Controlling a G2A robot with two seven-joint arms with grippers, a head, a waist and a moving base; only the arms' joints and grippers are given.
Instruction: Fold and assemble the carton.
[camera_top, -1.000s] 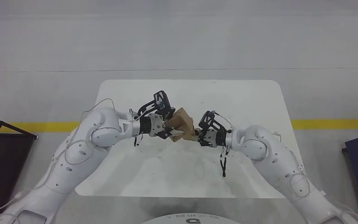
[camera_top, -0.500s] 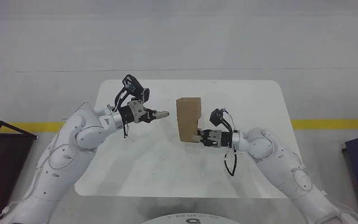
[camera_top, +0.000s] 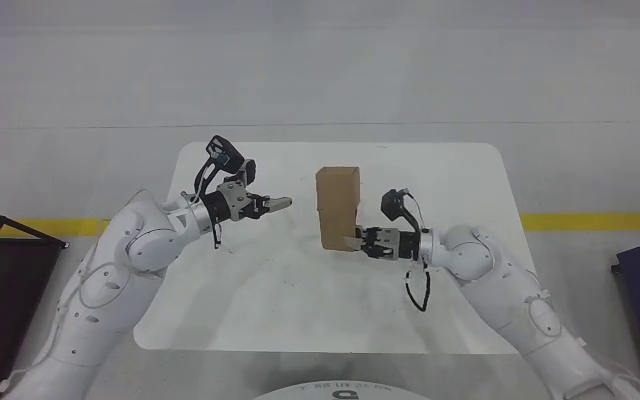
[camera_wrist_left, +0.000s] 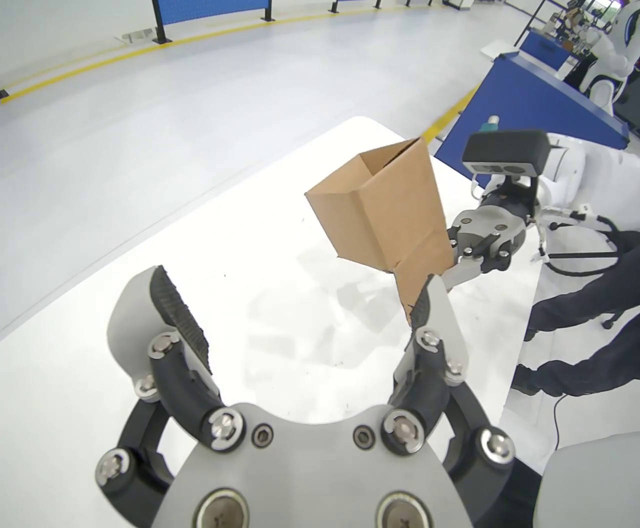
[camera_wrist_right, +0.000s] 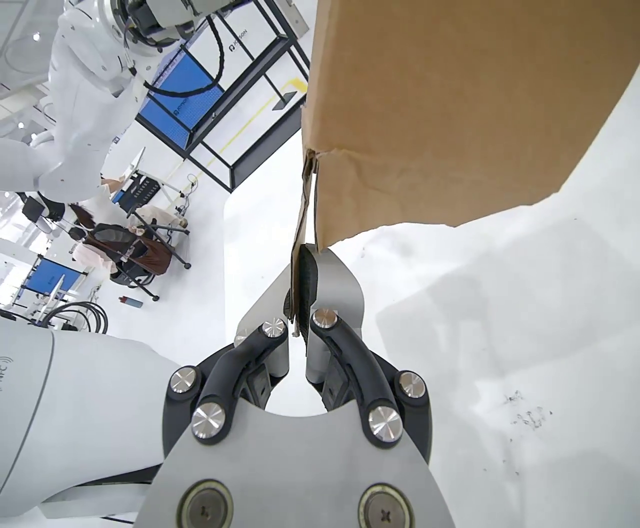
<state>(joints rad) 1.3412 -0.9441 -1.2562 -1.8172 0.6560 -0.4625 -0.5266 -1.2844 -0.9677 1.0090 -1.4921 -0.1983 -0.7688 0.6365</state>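
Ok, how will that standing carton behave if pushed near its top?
Probably light: the right gripper holds the carton upright by one thin flap. Tall and narrow, so likely tippy. Its open, hollow walls would probably flex.

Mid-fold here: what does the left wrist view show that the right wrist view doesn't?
Left wrist: the carton's open top, and the left end effector open, holding nothing. Right wrist: the carton's bottom flap seen edge-on, pinched between the right end effector's pads. Both: the carton, the right end effector at its bottom flap, and the white table.
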